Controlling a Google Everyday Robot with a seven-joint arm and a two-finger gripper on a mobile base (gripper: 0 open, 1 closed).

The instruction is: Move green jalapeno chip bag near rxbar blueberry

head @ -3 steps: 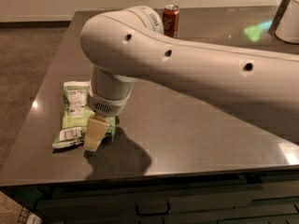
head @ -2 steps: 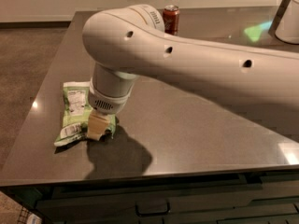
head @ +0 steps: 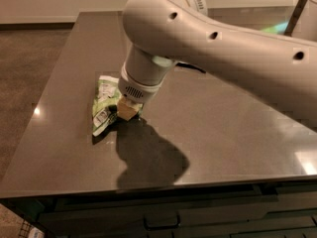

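The green jalapeno chip bag (head: 103,104) is a crinkly light-green and white bag on the left part of the dark table (head: 218,133). My gripper (head: 127,110) comes down from the big white arm and is shut on the bag's right edge. One tan finger (head: 126,109) shows against the bag. The bag's near end hangs slightly above its shadow on the table. The rxbar blueberry shows partly just below the arm, and the arm hides much of the table's far side.
The table's left edge (head: 49,98) and front edge (head: 148,185) are some way from the bag. A pale object (head: 308,9) stands at the far right corner. Dark drawers (head: 163,217) sit below the front edge. Brown floor (head: 25,73) lies to the left.
The gripper and the bag have moved together to the right and farther onto the table. The arm has swung over and now hides the red can at the back.
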